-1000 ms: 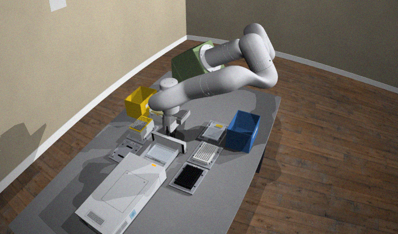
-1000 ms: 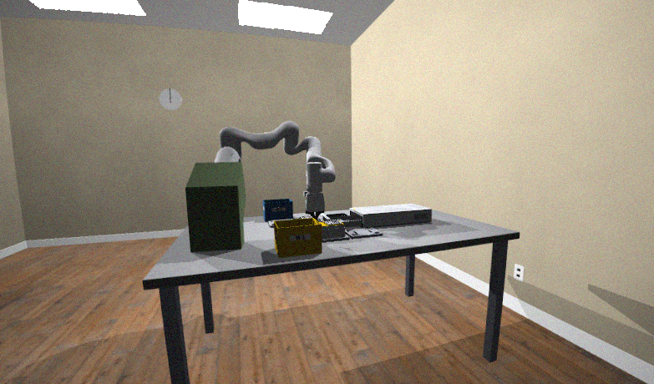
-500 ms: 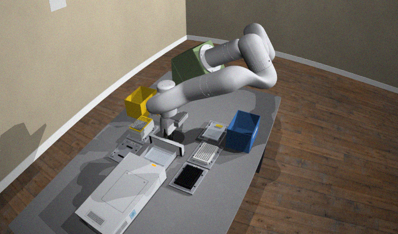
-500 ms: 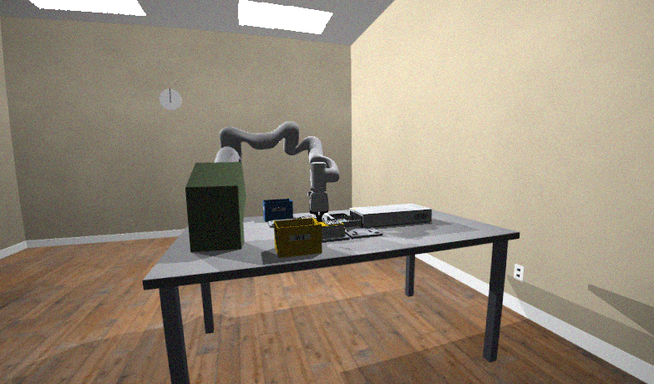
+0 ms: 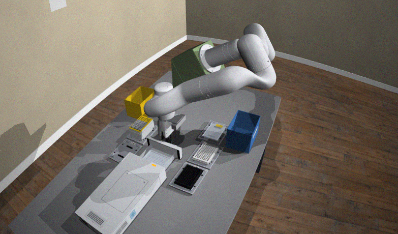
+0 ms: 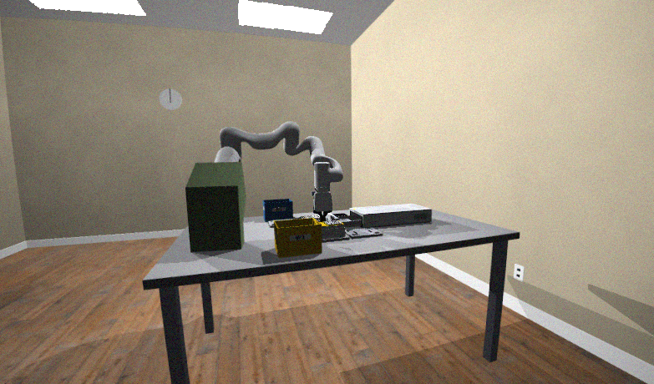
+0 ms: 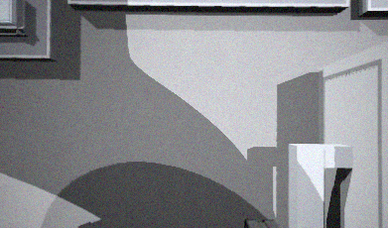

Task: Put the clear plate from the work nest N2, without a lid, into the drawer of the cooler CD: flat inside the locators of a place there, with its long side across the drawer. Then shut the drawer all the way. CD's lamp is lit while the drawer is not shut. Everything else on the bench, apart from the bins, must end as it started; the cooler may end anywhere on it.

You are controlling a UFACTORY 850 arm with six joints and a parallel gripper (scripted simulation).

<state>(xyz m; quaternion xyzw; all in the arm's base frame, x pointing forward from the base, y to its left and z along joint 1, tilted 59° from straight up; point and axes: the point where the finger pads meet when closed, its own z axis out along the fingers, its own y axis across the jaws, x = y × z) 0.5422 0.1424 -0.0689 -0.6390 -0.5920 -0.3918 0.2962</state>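
The cooler CD point(image 5: 123, 194) is the long white box at the front left of the bench. Its drawer point(image 5: 160, 152) stands pulled out, and its orange lamp point(image 5: 153, 165) is lit. A clear plate point(image 5: 157, 157) lies flat in the drawer, without a lid. My gripper point(image 5: 165, 136) is shut and empty. It hangs low, just behind the drawer's white front panel point(image 5: 164, 146), on the side away from the cooler. In the wrist view the front panel point(image 7: 209, 4) stands at the right, towards the bottom, and my shut fingers show at the bottom right. An empty work nest point(image 5: 125, 148) lies left of the drawer.
A yellow tip box point(image 5: 141, 125) and a yellow bin point(image 5: 139, 101) stand left of the gripper. To the right are a lidded plate point(image 5: 213, 130), a white well plate point(image 5: 205, 152), a black plate point(image 5: 188, 176) and a blue bin point(image 5: 242, 130). The green base box point(image 5: 191, 65) is at the back.
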